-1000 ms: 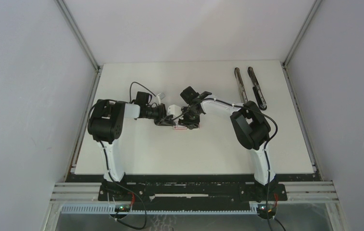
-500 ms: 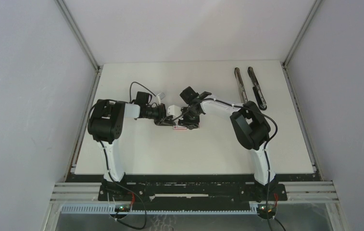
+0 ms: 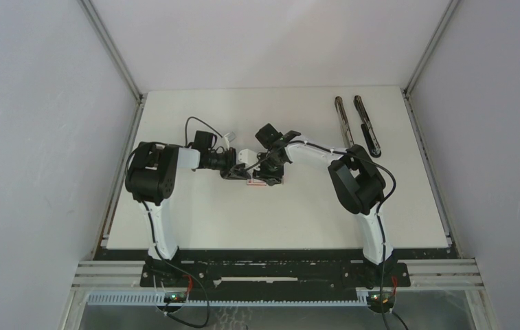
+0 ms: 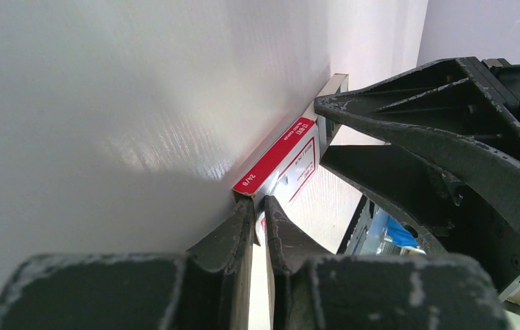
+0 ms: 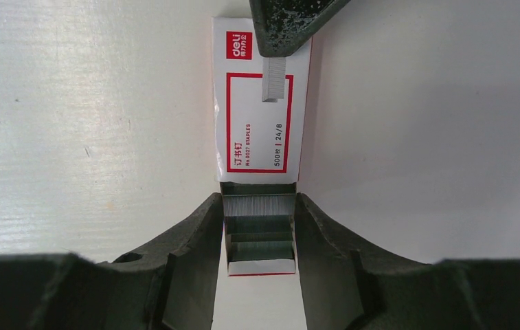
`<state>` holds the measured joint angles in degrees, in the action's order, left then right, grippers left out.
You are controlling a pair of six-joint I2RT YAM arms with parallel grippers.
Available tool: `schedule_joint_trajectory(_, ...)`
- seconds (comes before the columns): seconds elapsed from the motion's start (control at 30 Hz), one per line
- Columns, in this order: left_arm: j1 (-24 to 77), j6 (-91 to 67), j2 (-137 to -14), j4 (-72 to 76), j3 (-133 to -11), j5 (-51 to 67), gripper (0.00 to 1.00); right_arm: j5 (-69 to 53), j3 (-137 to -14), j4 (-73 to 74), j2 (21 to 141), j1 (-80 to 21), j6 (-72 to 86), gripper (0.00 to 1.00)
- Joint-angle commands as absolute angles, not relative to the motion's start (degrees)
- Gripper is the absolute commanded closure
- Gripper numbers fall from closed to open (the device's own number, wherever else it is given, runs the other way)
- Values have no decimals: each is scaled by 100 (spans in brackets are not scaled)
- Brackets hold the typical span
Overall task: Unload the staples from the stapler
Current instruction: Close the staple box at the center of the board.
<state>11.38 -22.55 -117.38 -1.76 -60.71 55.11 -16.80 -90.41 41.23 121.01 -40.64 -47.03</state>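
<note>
My left jaws pinch a strip of staples [image 5: 274,81] over the staple box [image 5: 260,137] on the counter [image 3: 209,220]; my right jaws clamp its drawn-out tray [image 5: 258,237]. The stapler [image 3: 367,127] lies open, well apart — unloading looks done, stowing remains.

Staple box [image 3: 260,180] mid-desk [image 3: 243,220]; staples [image 5: 260,213] in its open tray, between the right jaws. Stapler [image 3: 367,127] well apart, 2 o'clock.

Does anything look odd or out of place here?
Yes: the staple box has its inner tray slid out in the right claw, and the left claw pinches a short strip of staples over its label.
</note>
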Motion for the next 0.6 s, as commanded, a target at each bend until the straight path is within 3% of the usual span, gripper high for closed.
schedule_joint_trajectory(0.0,1122,-2278,-11796,-79,-5914,5438,85,-1719,-9315,4057,12134,-4084,-4336,59)
schedule_joint_trajectory(0.4,1123,-2283,-11744,-70,-5916,5449,79,-1674,-9336,4131,12158,-4184,-4362,54)
schedule_joint_trajectory(0.57,1076,-2268,-11637,-90,-5890,5457,73,-1864,-9347,4193,11940,-3996,-4282,41)
